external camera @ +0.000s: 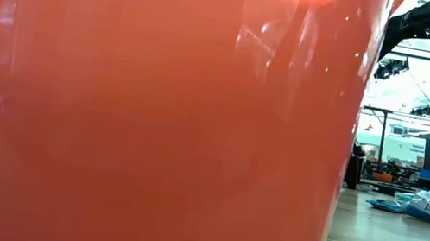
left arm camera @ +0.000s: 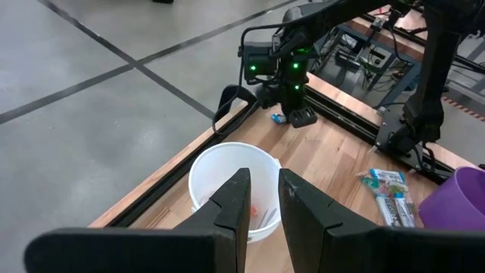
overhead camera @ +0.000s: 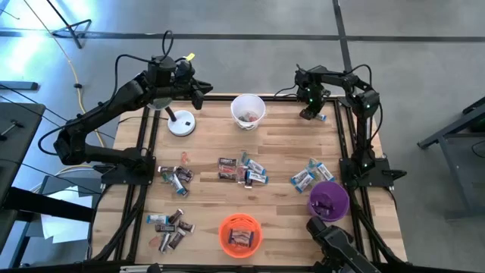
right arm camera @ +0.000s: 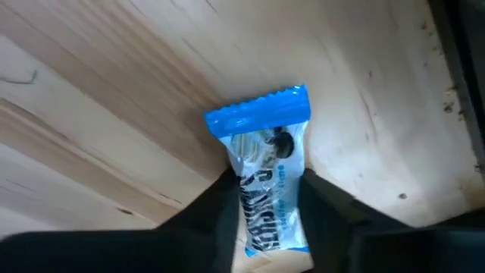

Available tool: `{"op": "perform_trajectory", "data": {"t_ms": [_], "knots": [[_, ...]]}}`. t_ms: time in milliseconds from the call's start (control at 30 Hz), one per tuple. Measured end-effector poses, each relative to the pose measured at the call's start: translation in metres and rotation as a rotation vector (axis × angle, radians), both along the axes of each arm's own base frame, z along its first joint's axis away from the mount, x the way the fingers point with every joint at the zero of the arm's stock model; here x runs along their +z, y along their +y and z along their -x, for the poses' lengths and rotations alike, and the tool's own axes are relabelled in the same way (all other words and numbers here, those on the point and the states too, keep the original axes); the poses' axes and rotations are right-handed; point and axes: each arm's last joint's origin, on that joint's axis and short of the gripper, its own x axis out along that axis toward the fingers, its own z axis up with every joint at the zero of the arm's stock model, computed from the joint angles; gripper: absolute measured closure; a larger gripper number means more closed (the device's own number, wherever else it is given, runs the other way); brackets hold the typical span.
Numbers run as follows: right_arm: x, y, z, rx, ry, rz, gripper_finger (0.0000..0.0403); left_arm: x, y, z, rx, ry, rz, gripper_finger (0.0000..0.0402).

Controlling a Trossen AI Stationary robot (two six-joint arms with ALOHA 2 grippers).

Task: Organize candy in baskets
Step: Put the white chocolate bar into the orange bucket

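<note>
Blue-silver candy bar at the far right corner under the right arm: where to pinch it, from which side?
Pinch the blue-silver bar across its narrow width at mid-length, coming straight down from above. It lies flat on the table, long sides exposed, crimped ends too thin to hold. The right gripper already straddles it that way, jaws flanking the long sides. Whether they have it clamped can't be told.

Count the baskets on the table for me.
3: white basket at the far edge, orange basket at the near edge, purple basket near the right side. None appear hidden.
</note>
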Motion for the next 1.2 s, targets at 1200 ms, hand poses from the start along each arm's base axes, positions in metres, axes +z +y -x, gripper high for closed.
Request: {"op": "perform_trajectory", "data": {"t_ms": [1200], "knots": [[0.213,0.128,-0.014,-0.225,-0.424,0.263,0.0401,0.0,0.003,0.003,0.01,0.008,-0.006,0.0346]]}}
